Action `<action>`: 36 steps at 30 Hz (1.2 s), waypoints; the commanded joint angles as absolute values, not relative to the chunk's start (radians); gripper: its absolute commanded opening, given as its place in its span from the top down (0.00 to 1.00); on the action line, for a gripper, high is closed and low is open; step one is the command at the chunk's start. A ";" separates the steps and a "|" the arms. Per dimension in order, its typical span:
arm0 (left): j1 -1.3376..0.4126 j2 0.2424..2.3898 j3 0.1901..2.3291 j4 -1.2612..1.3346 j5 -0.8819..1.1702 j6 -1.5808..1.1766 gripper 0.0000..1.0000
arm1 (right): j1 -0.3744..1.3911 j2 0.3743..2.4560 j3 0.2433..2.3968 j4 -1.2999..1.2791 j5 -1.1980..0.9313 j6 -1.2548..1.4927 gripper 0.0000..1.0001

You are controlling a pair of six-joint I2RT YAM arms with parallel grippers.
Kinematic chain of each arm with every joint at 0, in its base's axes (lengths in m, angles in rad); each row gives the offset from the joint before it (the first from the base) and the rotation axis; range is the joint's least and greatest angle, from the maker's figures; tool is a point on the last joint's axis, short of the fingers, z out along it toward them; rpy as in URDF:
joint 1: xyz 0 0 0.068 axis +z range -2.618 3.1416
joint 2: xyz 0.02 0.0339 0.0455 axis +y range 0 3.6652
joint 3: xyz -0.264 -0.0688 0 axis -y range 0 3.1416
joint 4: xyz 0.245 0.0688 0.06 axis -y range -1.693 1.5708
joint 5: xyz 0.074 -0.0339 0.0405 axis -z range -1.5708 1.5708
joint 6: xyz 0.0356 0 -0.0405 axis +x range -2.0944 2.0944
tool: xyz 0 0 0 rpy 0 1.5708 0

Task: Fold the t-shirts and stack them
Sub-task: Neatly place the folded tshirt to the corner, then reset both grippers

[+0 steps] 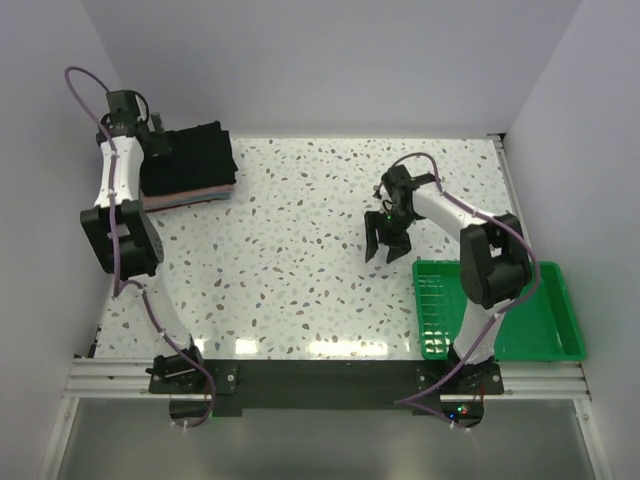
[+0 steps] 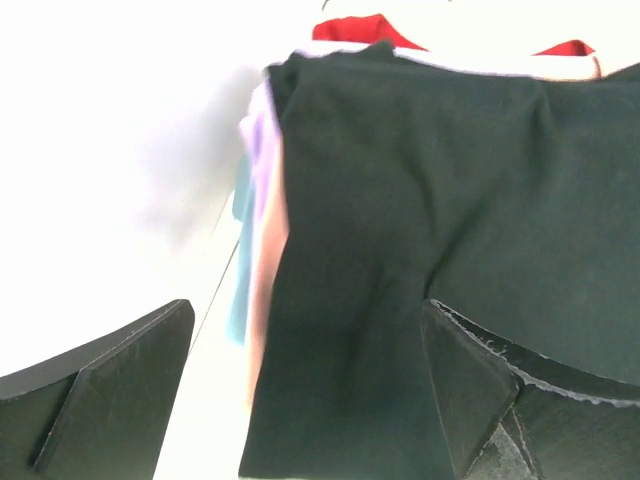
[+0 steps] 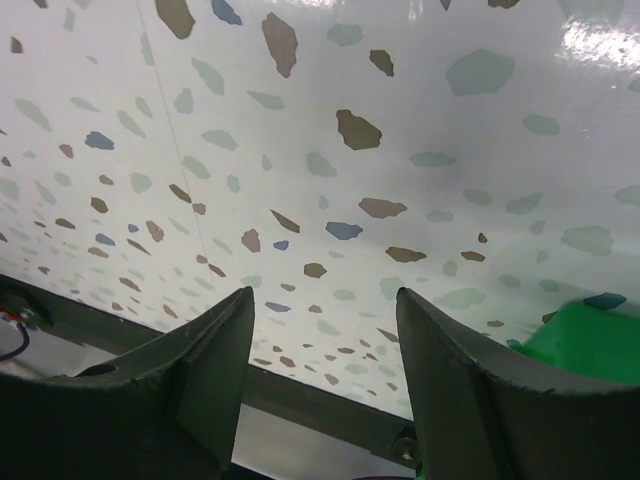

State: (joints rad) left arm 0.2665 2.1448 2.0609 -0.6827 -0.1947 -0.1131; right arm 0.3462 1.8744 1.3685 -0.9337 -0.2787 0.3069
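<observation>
Upper left of the top view, there's the stack (image 1: 190, 172), tucked into the far corner of the table (image 1: 300, 260), with the black shirt (image 1: 195, 152) on top, folded flat, and paler edges peeking out along its lower side. The left gripper (image 1: 158, 138) hangs right at the stack's left end, jaws spread wide and clasping nothing. From its wrist camera the fingers (image 2: 110, 390) frame the black cloth, and down the left of that frame you can count the layers beneath: lavender shirt (image 2: 262, 150), pink shirt (image 2: 268, 280), bluish shirt (image 2: 240, 280). To my eye the pile sits in that corner to leave the middle free for folding. A strip of red (image 2: 365, 28) shows past the stack at the top of that frame; I can't say what it is. Over in the right half, the right gripper (image 1: 385, 243) hovers above bare table, jaws parted with nothing between them, probably parked out of the way. Lower right, the tray (image 1: 545, 330) is green and mesh-walled, and I see nothing in it, though the right arm covers part of it.
</observation>
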 commanded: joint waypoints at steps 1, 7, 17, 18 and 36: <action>0.235 1.914 1.981 -0.559 -0.288 -0.172 0.00 | 0.344 1.787 1.422 -0.943 -0.267 0.324 0.37; 0.112 1.719 1.759 -0.526 -0.367 -0.209 0.00 | 0.342 1.709 1.405 -0.920 -0.235 0.337 0.37; -0.321 1.476 1.369 -0.443 -0.244 -0.372 0.00 | 0.342 1.537 1.273 -0.798 -0.173 0.385 0.37; -0.362 1.467 1.346 -0.440 -0.245 -0.383 0.00 | 0.344 1.523 1.261 -0.786 -0.173 0.391 0.37; -0.721 1.264 1.083 -0.359 -0.304 -0.506 0.00 | 0.342 1.306 1.089 -0.661 -0.084 0.400 0.37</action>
